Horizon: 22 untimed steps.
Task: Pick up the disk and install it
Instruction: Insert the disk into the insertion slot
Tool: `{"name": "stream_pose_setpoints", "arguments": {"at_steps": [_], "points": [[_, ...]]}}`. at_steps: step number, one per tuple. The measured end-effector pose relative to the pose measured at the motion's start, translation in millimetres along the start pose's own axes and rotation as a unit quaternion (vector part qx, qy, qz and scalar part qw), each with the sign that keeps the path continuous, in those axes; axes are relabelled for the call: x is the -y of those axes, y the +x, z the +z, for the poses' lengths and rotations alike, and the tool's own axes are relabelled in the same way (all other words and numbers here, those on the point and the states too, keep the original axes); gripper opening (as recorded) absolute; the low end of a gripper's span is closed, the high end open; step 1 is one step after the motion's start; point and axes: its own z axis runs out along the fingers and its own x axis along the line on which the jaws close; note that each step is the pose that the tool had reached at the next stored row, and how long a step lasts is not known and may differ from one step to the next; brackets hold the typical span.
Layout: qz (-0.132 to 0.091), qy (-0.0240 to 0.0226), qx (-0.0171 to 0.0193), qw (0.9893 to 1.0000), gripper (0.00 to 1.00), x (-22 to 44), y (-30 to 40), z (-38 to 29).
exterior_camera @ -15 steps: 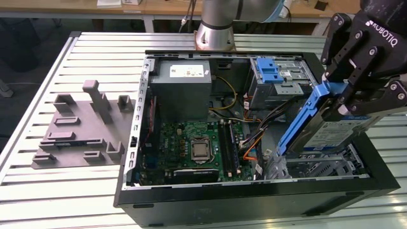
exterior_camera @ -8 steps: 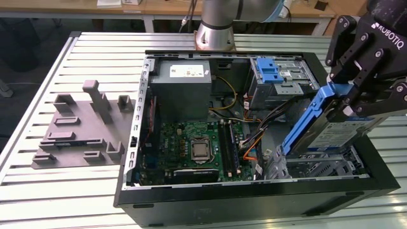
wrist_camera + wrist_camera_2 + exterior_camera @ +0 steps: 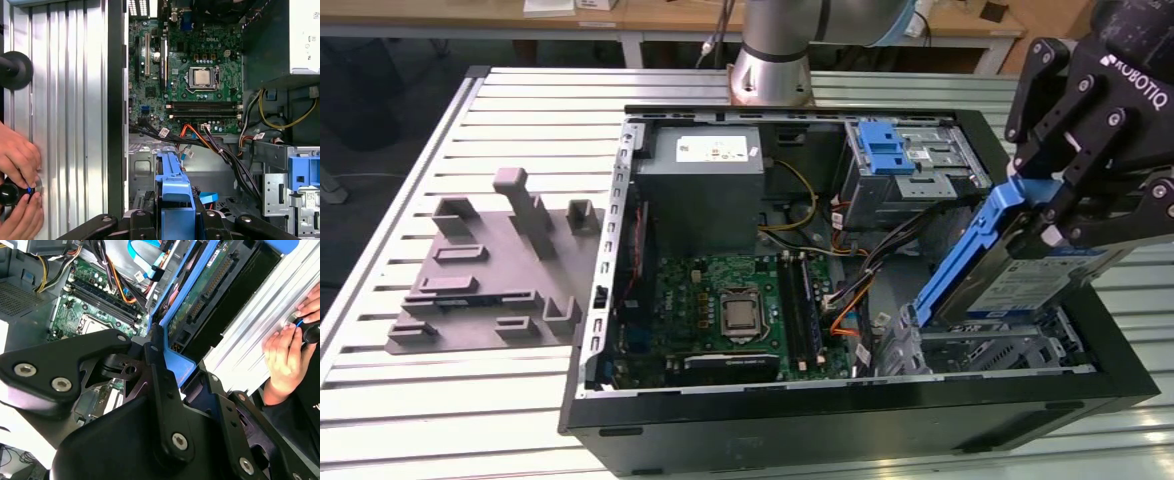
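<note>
- Holding the disk [image 3: 1007,275] by its blue-bracketed upper edge, the gripper [image 3: 1051,215] is clamped shut on it at the right of the exterior view. Pick-up is done.
- The disk hangs tilted over the metal drive bay [image 3: 987,352] in the lower right corner of the computer case [image 3: 854,415]. It is not seated, so installation remains.
- Orange and black cables [image 3: 847,300] lie just beside the bay, a likely snag.
- The motherboard [image 3: 734,300] sits mid-case, and a grey fixture [image 3: 487,260] rests on the bench [image 3: 400,400] at left.
- A person's hands [image 3: 17,160] rest on the bench beside the case.

Open computer case [image 3: 854,425] on slatted table [image 3: 467,420], grey perhaps-plastic fixture [image 3: 487,275] alongside
</note>
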Motion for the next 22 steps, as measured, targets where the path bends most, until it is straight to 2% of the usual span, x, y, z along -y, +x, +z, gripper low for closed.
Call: {"name": "stream_pose_setpoints", "arguments": {"at_steps": [2,7,22], "points": [[0.000,0.0000,0.0003,1.0000,0.36,0.1,0.0,0.4],[0.000,-0.0001,0.0041,1.0000,0.36,0.1,-0.1,1.4],[0.000,-0.0001,0.0047,1.0000,0.36,1.1,0.1,6.8]]}}
